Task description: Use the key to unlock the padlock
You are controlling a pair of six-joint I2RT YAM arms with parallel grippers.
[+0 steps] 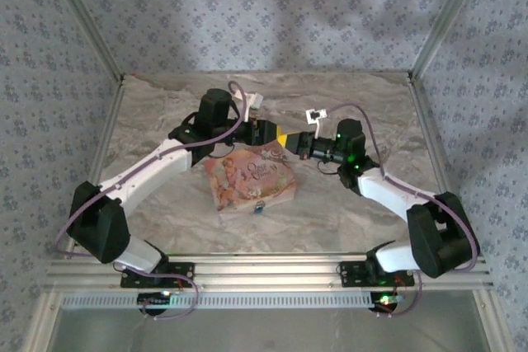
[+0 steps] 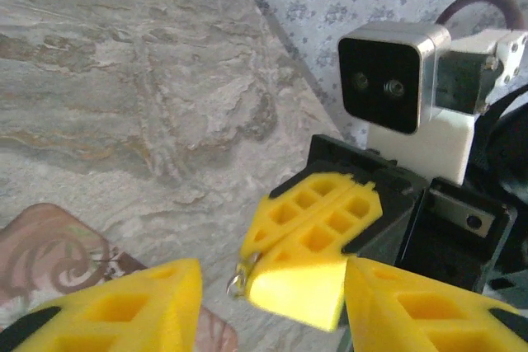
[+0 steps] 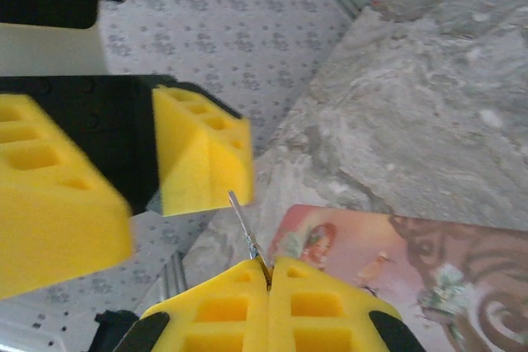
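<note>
The padlock (image 1: 259,208) is a tiny blue speck on the table, against the front edge of the pink illustrated box (image 1: 250,179). My right gripper (image 3: 268,265) is shut on the key (image 3: 246,228), whose thin silvery blade sticks out past the yellow fingertips. In the left wrist view the key (image 2: 239,280) juts out of those shut fingers. My left gripper (image 2: 272,302) is open, its yellow fingers (image 2: 124,307) standing on either side of the right gripper's tips. Both grippers meet above the far edge of the box, the left gripper (image 1: 268,133) facing the right gripper (image 1: 290,142).
The pink box (image 3: 396,261) lies flat on the marbled table (image 1: 165,121) under the grippers. Patterned walls and metal frame posts (image 1: 437,14) enclose the back and sides. The right wrist camera (image 2: 392,80) faces my left gripper at close range.
</note>
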